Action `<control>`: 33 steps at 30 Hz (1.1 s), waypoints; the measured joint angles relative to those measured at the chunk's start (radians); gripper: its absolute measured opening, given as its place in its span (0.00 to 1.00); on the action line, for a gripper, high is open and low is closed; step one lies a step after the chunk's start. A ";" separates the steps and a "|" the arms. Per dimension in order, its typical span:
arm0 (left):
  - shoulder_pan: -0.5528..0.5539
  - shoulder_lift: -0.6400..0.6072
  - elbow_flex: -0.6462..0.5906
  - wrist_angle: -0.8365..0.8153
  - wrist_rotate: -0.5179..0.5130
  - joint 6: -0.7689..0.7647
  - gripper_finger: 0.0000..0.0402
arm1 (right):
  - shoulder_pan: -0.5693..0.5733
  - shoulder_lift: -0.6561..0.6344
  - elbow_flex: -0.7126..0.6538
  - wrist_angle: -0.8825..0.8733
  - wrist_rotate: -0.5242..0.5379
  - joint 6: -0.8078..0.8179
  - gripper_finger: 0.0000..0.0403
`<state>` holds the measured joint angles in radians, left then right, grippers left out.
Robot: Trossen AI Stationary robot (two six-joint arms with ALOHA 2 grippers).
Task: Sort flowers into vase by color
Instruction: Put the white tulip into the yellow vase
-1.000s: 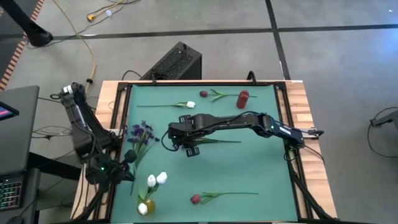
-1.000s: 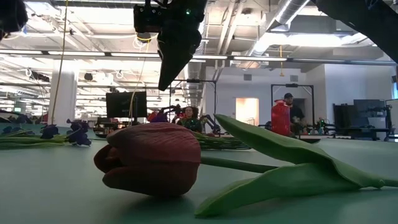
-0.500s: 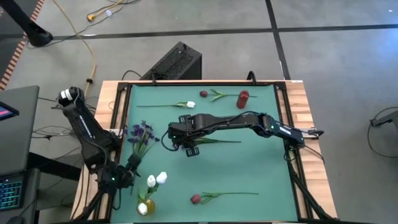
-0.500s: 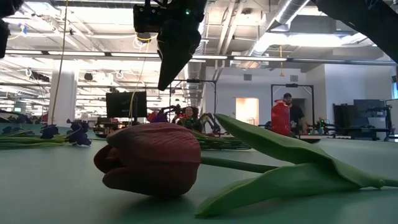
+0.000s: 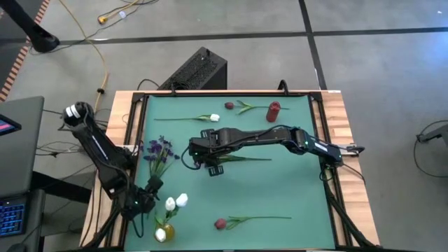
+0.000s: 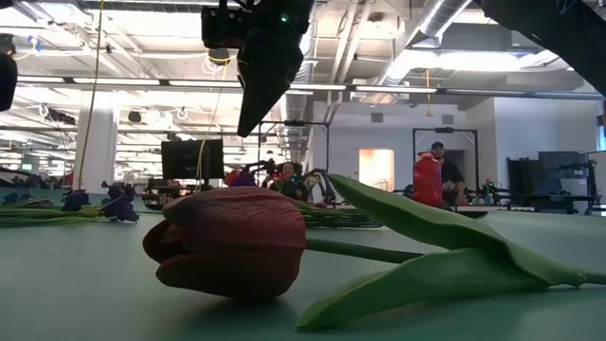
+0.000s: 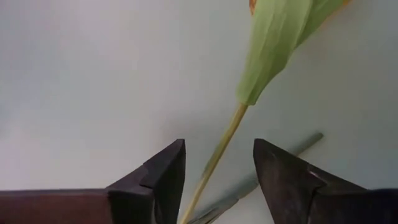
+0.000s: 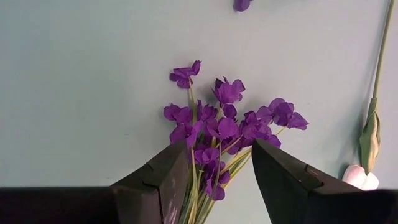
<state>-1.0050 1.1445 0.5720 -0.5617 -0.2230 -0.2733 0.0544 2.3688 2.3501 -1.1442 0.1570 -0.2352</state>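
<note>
Mostly loose flowers: purple sprigs (image 5: 157, 150) lie at the left of the green worktop (image 5: 294, 189); a white tulip (image 5: 213, 117) and a red bud (image 5: 229, 106) lie at the far edge, and a red tulip (image 5: 220, 224) at the near edge.
Sorted so far: three white tulips (image 5: 175, 203) appear to stand in a small yellowish vase (image 5: 162, 234); the red vase (image 5: 273, 110) looks empty.
Left end effector (image 5: 143, 199): partly open and closing beside the white tulips, straddling a thin green stem (image 7: 214, 158) without gripping it.
Right end effector (image 5: 199, 155): half open mid-worktop, raised, facing the purple sprigs.
Step in hand: likely settling white tulips and lining up on purple.
Next move: close the left gripper on the green stem.
View differences: the wrist views show finger spread most clearly; only the low view shows the right arm's height.
</note>
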 joint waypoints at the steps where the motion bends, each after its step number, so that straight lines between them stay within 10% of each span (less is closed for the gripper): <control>1: 0.000 -0.007 0.000 -0.001 0.000 0.000 0.42 | 0.000 0.000 0.000 0.000 0.000 0.000 0.51; 33: 0.000 -0.032 0.000 -0.003 0.006 0.020 0.03 | 0.005 0.000 0.000 0.000 0.000 0.019 0.51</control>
<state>-1.0050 1.1126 0.5720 -0.5645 -0.2165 -0.2533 0.0593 2.3692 2.3501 -1.1442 0.1570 -0.2164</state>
